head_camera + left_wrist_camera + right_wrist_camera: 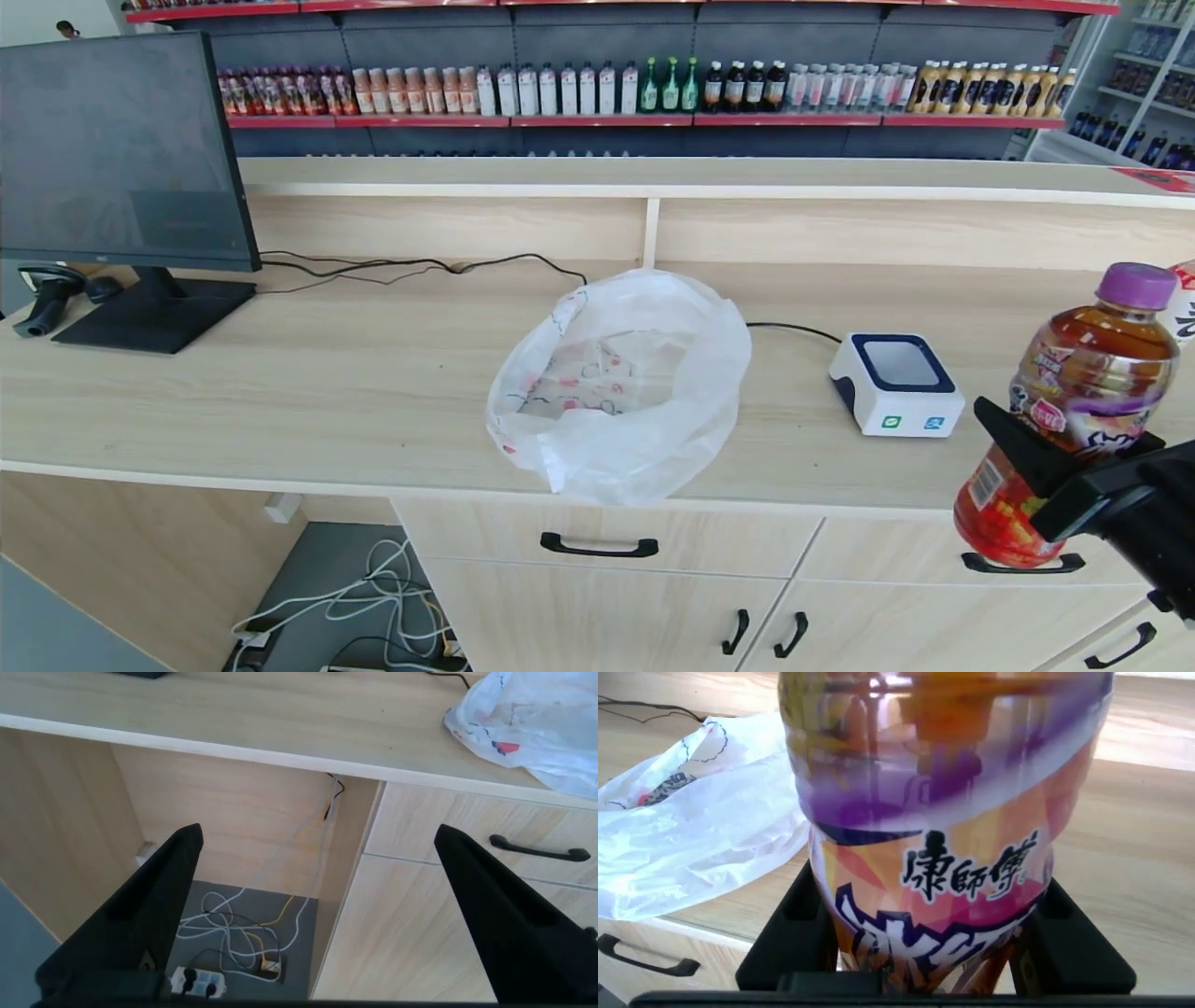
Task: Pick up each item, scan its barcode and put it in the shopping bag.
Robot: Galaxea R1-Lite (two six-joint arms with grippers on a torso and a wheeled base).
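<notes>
Right hand (1055, 467) is clamped around the lower half of the tea bottle (1083, 401), holding it up in the air off the front right of the tabletop (327, 392). The bottle is mostly upright, with the purple cap up and leaning a bit to the right. The scanner (896, 385) sits to the bottle's left and a little farther in, window facing up. So the bottle probably has to swing left and tip its label down toward that window. What looks like the barcode is low on the side facing left. The shopping bag (621, 383) lies farther left, mouth open. Left hand (316, 835) is spread wide and empty, down below the tabletop edge, so the right arm is clearly the closer one.
</notes>
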